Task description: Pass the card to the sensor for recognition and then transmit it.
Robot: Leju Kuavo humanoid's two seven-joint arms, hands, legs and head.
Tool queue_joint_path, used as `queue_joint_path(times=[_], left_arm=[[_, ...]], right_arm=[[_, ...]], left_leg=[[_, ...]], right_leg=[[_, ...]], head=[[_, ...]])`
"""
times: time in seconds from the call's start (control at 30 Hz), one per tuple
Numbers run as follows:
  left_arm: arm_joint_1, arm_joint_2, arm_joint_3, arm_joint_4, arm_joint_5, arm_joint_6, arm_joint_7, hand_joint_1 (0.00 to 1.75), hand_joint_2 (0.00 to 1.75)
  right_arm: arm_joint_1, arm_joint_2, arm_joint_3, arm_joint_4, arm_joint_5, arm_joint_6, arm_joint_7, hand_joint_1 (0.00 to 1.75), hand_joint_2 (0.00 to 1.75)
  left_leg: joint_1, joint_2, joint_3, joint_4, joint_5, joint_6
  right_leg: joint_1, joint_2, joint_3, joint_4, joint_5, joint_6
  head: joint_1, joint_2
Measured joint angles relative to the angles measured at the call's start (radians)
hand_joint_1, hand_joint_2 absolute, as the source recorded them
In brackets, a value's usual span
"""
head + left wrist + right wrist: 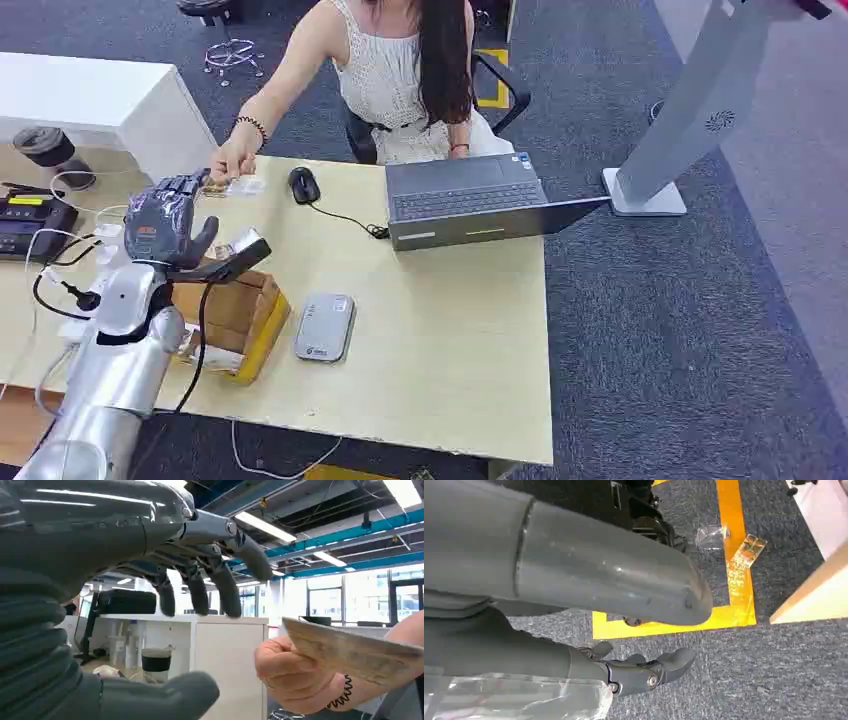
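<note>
A person's hand holds the card low over the far left part of the desk. My left hand is raised just short of it, fingers spread and empty. In the left wrist view the card is a pale flat piece pinched in the person's fist, a little beyond my open fingers and thumb. The grey flat sensor lies on the desk nearer me, to the right of my arm. My right hand hangs over the carpet, its fingers loose and holding nothing.
An open cardboard box stands beside the sensor under my left forearm. A mouse and laptop sit in front of the seated person. Cables and a black device lie at the desk's left. A white kiosk stand stands on the right.
</note>
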State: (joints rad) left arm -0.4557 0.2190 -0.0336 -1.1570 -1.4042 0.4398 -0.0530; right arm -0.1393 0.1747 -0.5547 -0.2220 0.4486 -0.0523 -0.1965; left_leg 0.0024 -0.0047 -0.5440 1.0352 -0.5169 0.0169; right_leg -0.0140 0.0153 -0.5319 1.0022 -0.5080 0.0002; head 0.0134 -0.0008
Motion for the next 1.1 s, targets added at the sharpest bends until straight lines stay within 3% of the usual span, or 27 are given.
queue_joint_path(times=[0.53, 0.57, 1.1], left_arm=[[0.001, 0.000, 0.000, 0.000, -0.013, 0.008, 0.002, 0.00, 1.75], [0.001, 0.000, 0.000, 0.000, -0.013, 0.008, 0.002, 1.75, 1.75], [0.013, 0.000, 0.000, 0.000, 0.019, -0.004, -0.030, 1.75, 1.75]], right_arm=[[0.001, 0.008, 0.000, 0.000, 0.000, -0.002, -0.009, 0.00, 0.00], [0.001, 0.008, 0.000, 0.000, 0.000, -0.002, -0.009, 0.00, 0.00], [0.002, 0.008, 0.000, 0.000, 0.000, -0.001, -0.010, 0.00, 0.00]], left_leg=[[0.000, 0.000, 0.000, 0.000, 0.000, 0.000], [0.000, 0.000, 0.000, 0.000, 0.000, 0.000], [0.000, 0.000, 0.000, 0.000, 0.000, 0.000]], right_leg=[[0.000, 0.000, 0.000, 0.000, 0.000, 0.000], [0.000, 0.000, 0.000, 0.000, 0.000, 0.000], [0.000, 0.000, 0.000, 0.000, 0.000, 0.000]], head=[[0.000, 0.000], [0.000, 0.000], [0.000, 0.000]])
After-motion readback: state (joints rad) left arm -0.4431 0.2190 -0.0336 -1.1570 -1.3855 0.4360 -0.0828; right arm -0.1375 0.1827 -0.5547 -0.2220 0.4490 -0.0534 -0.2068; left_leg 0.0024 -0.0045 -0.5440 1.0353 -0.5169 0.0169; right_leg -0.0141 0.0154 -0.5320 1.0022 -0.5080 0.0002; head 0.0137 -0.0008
